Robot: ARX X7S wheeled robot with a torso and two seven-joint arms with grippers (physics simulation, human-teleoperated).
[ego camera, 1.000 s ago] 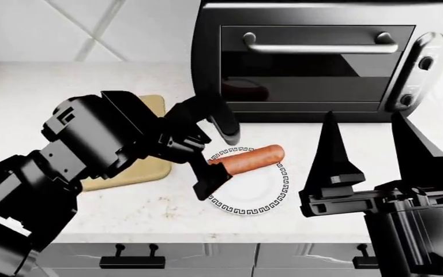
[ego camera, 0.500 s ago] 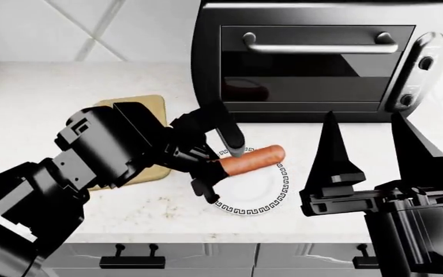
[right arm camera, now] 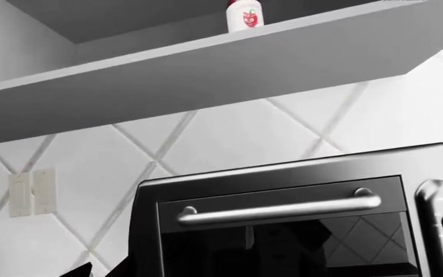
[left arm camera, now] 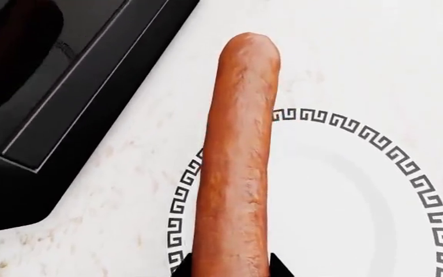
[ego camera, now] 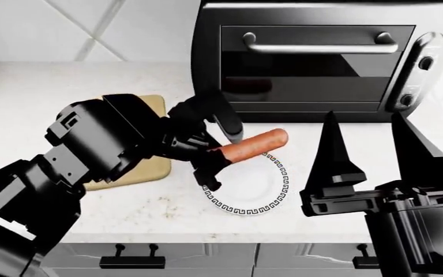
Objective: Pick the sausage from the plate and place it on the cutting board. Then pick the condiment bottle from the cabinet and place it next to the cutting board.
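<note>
While clamped between left gripper (ego camera: 220, 154) fingers, sausage (ego camera: 254, 145) overhangs plate (ego camera: 271, 190)

A black toaster oven (ego camera: 314, 57) stands on the white counter (ego camera: 52, 98).

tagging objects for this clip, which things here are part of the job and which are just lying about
Job: sausage in the left gripper; plate; cutting board; condiment bottle up in the cabinet.
Lying about: toaster oven; wall outlet.

Orange-red sausage (ego camera: 254, 145), white plate (ego camera: 264, 187) with black key-pattern rim, tan board (ego camera: 148, 164), speckled white surface (ego camera: 67, 98), black oven (ego camera: 322, 57).
</note>
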